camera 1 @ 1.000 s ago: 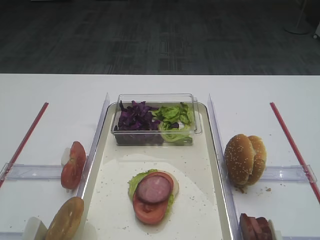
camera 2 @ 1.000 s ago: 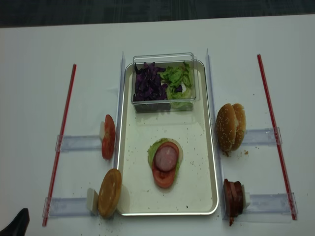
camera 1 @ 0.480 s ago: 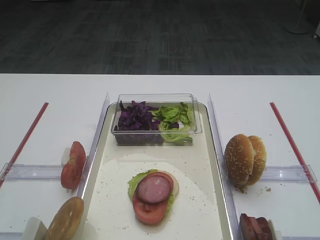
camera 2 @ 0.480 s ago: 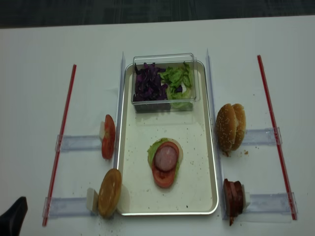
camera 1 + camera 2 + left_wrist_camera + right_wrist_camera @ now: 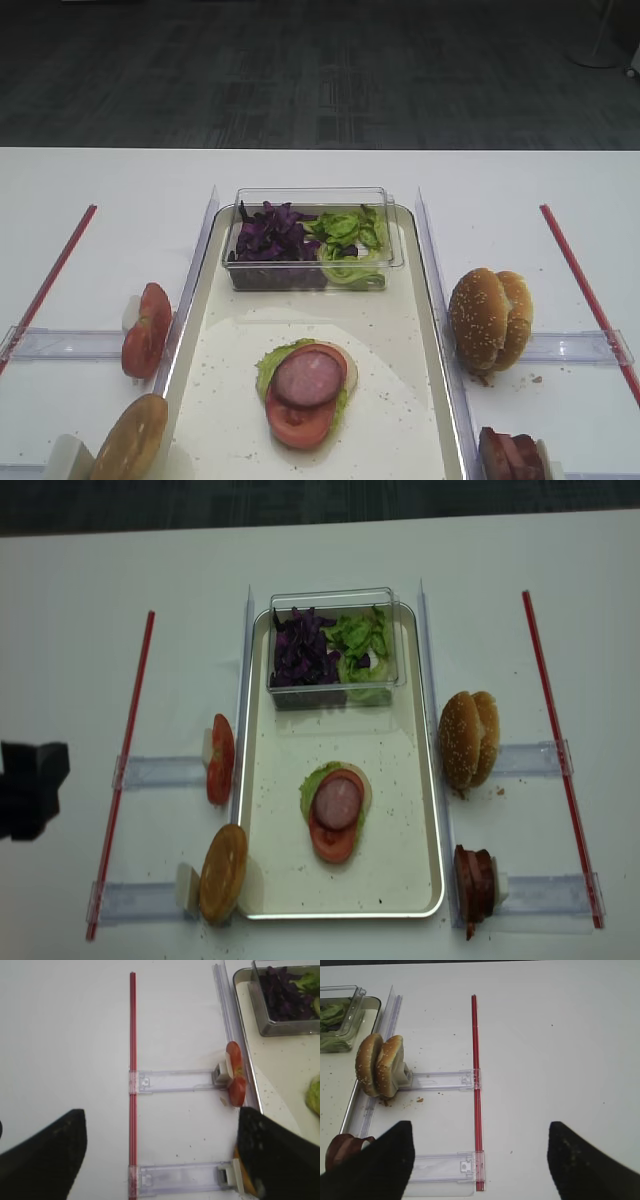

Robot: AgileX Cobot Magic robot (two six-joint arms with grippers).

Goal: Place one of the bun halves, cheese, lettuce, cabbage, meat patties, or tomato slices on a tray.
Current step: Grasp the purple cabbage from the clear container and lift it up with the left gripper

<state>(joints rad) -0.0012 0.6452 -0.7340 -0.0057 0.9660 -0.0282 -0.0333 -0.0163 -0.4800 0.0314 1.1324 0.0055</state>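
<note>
The left gripper (image 5: 160, 1155) is held spread wide over the tabletop (image 5: 60, 630) with nothing between its fingers — same for the right gripper (image 5: 480, 1160). On the tray (image 5: 425, 810) a stack of lettuce (image 5: 312, 780), tomato and a meat patty (image 5: 338, 802) is seen, with cabbage (image 5: 300, 650) kept in the clear box (image 5: 335, 598). Bun halves (image 5: 468, 738) are stood on edge just right of the tray.

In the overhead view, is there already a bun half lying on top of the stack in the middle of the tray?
No. A meat patty tops the stack on the tray, over a tomato slice and lettuce.
</note>
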